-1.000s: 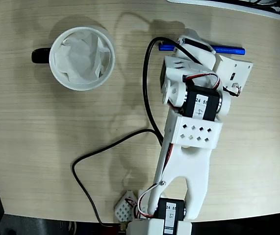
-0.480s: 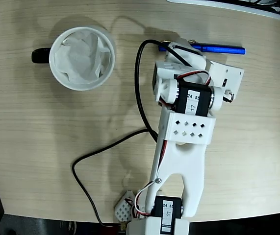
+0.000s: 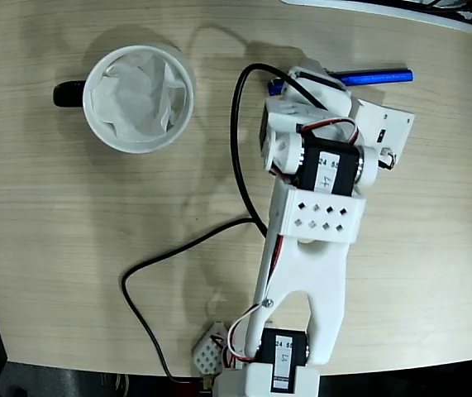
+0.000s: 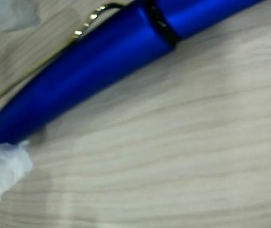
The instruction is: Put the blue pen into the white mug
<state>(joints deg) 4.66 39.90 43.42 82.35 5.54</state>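
Compared with half a second earlier, the blue pen (image 3: 374, 77) had tilted: its right end sat a little higher in the fixed view and its left end dipped under the arm's head, where before it had lain level. The arm (image 3: 314, 178) itself had barely shifted over the same spot. That suggested the jaws (image 3: 302, 83) were starting to nudge the pen, though they were apart, not closed on it; the arm's white housing hid them from above. In the wrist view the pen's cap (image 4: 85, 71) filled the frame diagonally, its wire clip (image 4: 40, 61) on the upper edge, close above the wooden desk (image 4: 182, 156); contact with the desk was unclear. The white mug (image 3: 138, 99), paper-lined, stood well apart to the left with its black handle (image 3: 69, 93) pointing left. My judgement: the pickup was under way, the carry to the mug not yet begun.
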